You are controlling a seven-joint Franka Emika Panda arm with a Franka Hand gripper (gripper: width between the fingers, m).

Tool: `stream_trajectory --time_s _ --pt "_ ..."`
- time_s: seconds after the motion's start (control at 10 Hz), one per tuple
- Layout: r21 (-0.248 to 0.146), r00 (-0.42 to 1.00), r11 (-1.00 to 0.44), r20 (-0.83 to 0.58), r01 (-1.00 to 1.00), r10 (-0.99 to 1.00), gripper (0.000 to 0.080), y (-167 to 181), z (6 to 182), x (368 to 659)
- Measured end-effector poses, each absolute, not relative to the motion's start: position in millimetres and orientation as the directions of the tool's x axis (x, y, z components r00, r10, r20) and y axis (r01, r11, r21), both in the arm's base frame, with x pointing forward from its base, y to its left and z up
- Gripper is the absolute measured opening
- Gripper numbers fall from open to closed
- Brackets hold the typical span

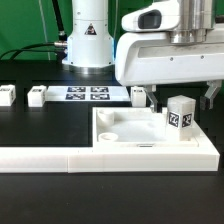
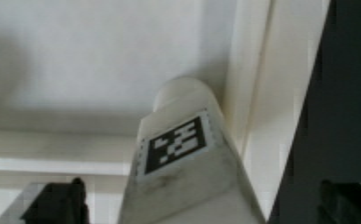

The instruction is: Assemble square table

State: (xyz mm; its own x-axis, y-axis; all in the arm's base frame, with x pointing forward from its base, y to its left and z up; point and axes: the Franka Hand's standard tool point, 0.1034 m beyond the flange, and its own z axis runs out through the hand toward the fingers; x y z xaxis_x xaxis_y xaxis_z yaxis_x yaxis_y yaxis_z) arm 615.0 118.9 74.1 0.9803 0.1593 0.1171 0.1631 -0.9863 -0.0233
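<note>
The white square tabletop (image 1: 125,135) lies on the black table against the barrier, rim up, with round sockets in its corners. One white tagged leg (image 1: 180,113) stands upright in its near corner at the exterior view's right. My gripper (image 1: 172,97) hangs over that leg, open, a finger on each side. In the wrist view the leg (image 2: 186,150) rises between the dark fingertips (image 2: 60,204), with a gap showing on at least one side, and the tabletop (image 2: 88,70) lies behind it. Two loose legs (image 1: 7,95) (image 1: 38,96) lie at the exterior view's left.
The marker board (image 1: 87,95) lies behind the tabletop near the arm's base (image 1: 88,45). The long white L-shaped barrier (image 1: 50,157) runs along the front and round the right side. A small white piece (image 1: 131,91), partly hidden by one finger, sits beside the marker board.
</note>
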Motion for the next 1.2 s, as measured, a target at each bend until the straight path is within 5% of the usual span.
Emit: stream_trajectory --time_s 0.4,0.7,1.2 --pt "0.014 0.93 -0.936 0.117 0.351 0.35 0.0649 117.7 74.4 615.5" --pt "0.015 0.928 -0.935 0.116 0.355 0.354 0.0287 116.9 74.3 615.6" --pt "-0.001 0.962 -0.969 0.119 0.247 0.245 0.0289 117.4 74.4 615.7"
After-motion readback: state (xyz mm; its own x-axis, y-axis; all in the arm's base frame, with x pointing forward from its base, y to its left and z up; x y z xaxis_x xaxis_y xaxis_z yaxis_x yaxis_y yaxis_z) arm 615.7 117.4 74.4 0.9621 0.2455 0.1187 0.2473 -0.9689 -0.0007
